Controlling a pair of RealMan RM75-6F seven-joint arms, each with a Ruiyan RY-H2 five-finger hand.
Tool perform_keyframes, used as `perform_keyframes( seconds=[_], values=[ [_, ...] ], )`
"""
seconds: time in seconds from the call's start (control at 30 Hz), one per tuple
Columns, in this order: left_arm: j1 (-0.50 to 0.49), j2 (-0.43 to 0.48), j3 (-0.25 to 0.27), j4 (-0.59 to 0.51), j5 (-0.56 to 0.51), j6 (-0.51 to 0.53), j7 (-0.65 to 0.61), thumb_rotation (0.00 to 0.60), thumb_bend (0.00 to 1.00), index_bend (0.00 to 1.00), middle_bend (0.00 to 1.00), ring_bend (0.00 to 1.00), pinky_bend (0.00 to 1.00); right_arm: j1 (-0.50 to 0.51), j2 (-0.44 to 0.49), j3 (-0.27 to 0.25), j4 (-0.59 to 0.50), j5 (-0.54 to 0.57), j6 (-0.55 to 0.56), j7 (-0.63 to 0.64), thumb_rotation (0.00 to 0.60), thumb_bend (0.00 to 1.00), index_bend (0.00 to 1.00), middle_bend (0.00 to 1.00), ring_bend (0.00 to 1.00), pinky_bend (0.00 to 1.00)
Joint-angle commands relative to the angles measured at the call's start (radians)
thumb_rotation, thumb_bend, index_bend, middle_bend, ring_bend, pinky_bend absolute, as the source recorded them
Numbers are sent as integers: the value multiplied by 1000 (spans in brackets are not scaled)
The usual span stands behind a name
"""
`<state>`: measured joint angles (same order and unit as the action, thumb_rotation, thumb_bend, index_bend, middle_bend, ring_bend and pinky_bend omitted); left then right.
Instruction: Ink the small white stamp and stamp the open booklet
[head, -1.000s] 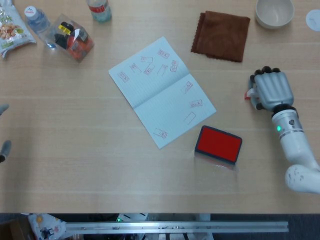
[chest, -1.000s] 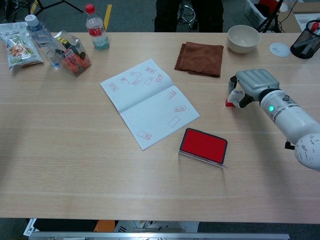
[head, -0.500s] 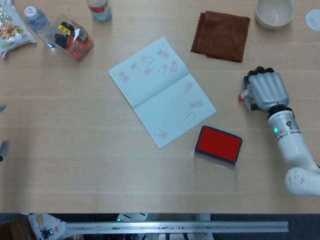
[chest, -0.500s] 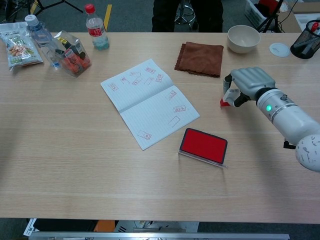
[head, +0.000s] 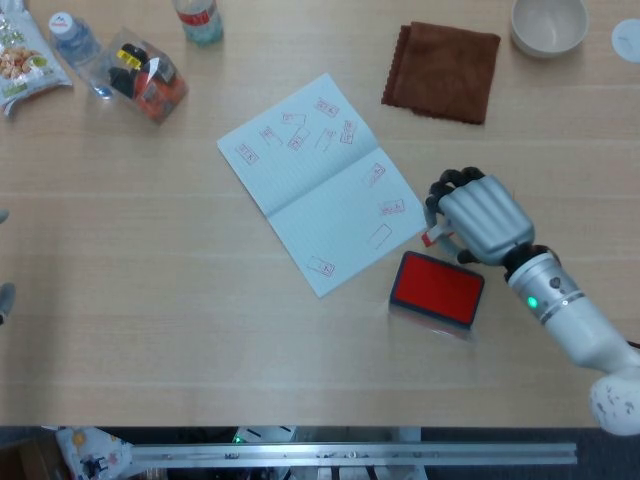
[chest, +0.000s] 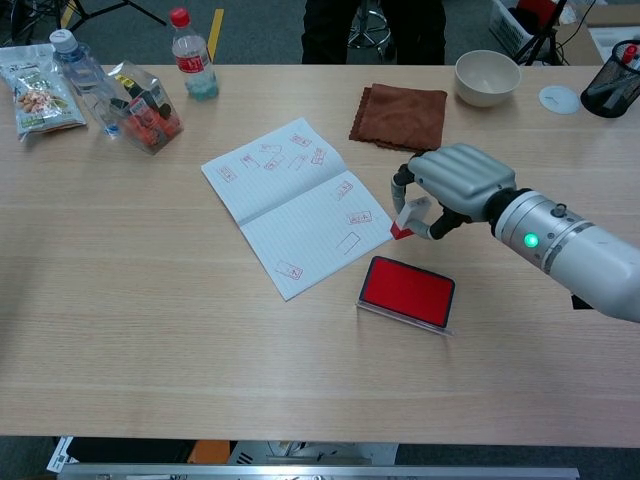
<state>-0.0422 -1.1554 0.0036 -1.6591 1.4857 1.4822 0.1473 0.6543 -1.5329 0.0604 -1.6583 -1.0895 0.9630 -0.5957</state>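
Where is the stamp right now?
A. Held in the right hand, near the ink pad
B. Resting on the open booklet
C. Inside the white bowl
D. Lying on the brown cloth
A: the right hand pinches the stamp just above the far edge of the red ink pad, beside the booklet.

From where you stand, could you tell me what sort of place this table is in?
Probably a lab or studio workspace rather than a home: beyond the wooden table the chest view shows a dark floor with a yellow tape line, tripod legs and a mesh pen holder.
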Motion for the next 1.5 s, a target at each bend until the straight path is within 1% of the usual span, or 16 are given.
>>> perform_keyframes(
  seconds=[0.03, 0.33, 0.6, 0.93, 1.5],
  values=[
    [3, 1, 1, 0, 0, 3, -2, 600, 290, 151, 80, 114, 36, 4, 0, -27, -11, -27, -10, -2, 600, 372, 623, 397, 222, 251],
    [8, 4, 4, 3, 3, 5, -6, 600, 290, 151, 80, 114, 35, -7, -12, -101, 7, -119, -15, -4, 600, 372, 629, 400, 222, 251],
    [10, 4, 7, 5, 2, 2, -8, 600, 290, 151, 80, 114, 36, -22, -33, -129, 54, -171, -11, 17, 600, 370, 629, 400, 222, 251],
    [13, 5, 6, 12, -1, 2, -17, 600, 289, 151, 80, 114, 36, -28, -67, -136, 108, -229, -6, 26, 600, 370, 639, 409, 227, 251],
    [15, 5, 6, 21, -5, -3, -26, 600, 290, 151, 80, 114, 36, -52, -110, -141, 162, -271, 2, 35, 600, 370, 655, 417, 236, 251]
  ],
)
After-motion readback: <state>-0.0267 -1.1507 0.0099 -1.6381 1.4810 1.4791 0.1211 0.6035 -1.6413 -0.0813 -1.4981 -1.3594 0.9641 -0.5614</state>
